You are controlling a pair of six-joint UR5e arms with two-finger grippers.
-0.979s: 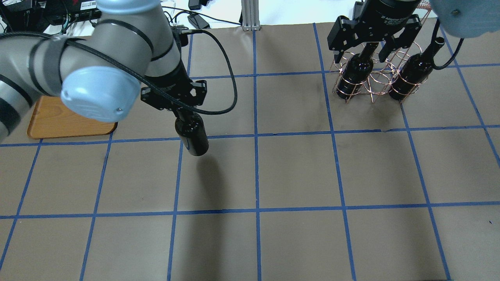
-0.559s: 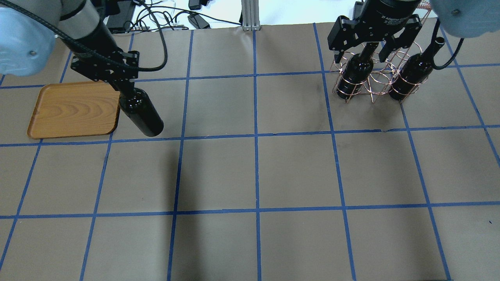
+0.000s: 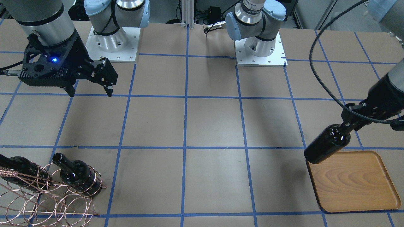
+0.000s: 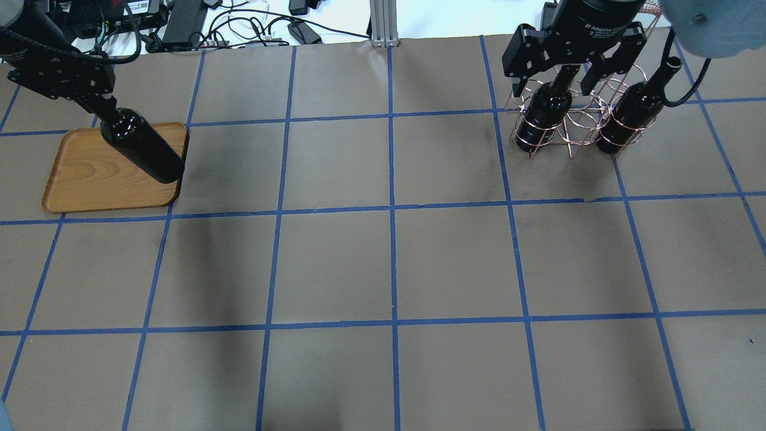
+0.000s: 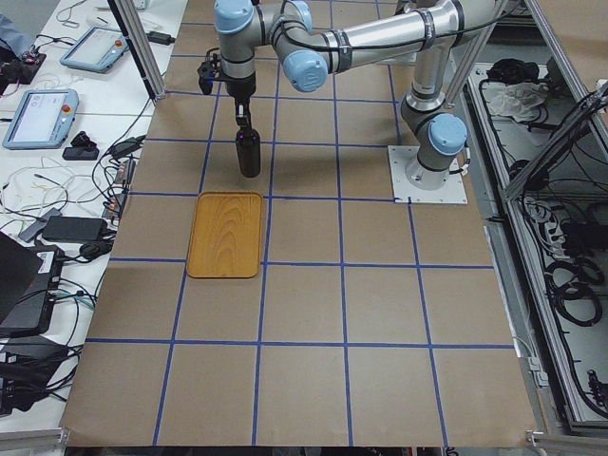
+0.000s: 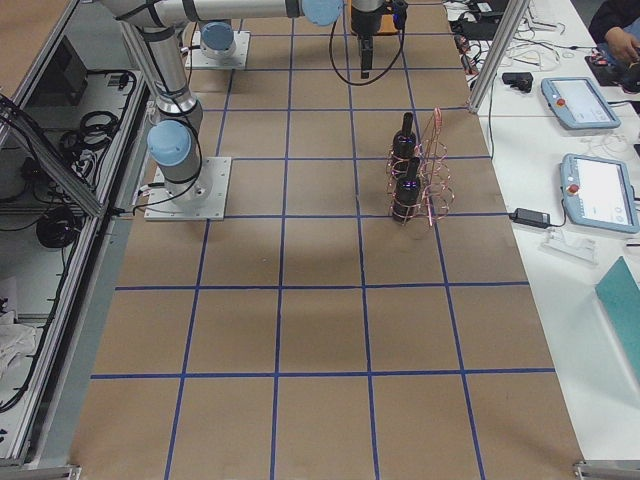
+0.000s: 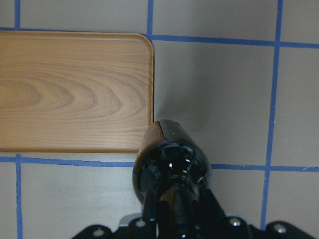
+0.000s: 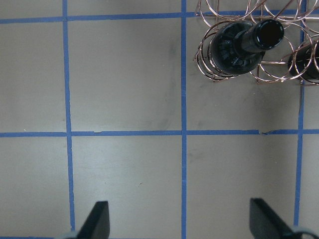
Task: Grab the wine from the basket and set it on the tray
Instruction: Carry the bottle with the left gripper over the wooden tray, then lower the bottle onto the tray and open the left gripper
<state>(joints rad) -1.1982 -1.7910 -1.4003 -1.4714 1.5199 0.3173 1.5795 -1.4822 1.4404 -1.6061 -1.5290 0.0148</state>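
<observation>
The wine (image 4: 143,149) is a glossy black glass bottle, unlabelled, with round shoulders and a short neck. It hangs in the air neck up, and the left gripper (image 4: 106,114) is pinched tight on that neck. Its base is by the corner of the tray (image 4: 90,179) nearest the robot and the table's middle. In the left wrist view the base overlaps that corner, but I cannot tell whether it is truly over the rim.

The tray is squarish light-brown wood with rounded corners, a low raised rim and plain grain. It lies toward the table's far edge, across from the robot, on the robot's left side.

The basket (image 4: 574,123) is a rose-gold wire rack of coiled round loops. It stands near the same far edge on the robot's right side. One look-alike bottle (image 4: 541,117) and a second look-alike bottle (image 4: 634,111) stand in it necks up, wire loops ringing their bodies.

The right gripper (image 3: 91,92) hangs high on the robot's side of the basket, its jaws spread wide with nothing between them.

The table (image 4: 389,263) is covered in matt brown paper crossed by a grid of blue tape.
</observation>
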